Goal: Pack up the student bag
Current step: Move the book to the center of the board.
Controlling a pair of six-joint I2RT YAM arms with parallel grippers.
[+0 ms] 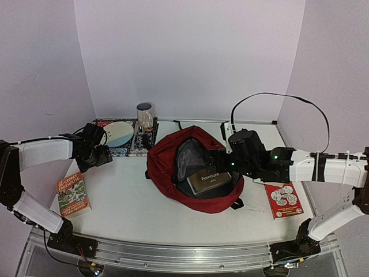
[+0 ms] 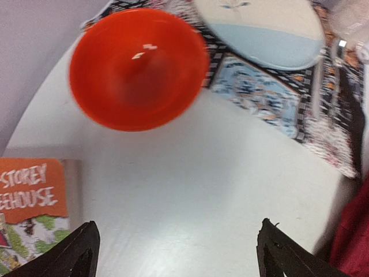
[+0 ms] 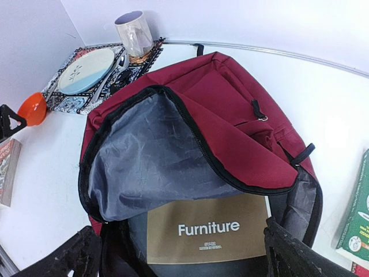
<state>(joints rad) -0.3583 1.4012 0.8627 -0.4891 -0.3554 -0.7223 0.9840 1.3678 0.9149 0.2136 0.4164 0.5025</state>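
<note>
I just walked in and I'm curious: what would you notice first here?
The big dark red backpack lies open in the middle of the table, with a tan book marked Furniture inside. Then the bright orange bowl at the far left, beside a patterned mat.

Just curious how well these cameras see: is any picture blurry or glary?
Left wrist view: the orange bowl is smeared and soft, with two small bright glints inside. Right wrist view: sharp, the word Furniture on the brown book reads plainly inside the student bag. Top view: even, soft light, only faint shadows, no strong glare.
</note>
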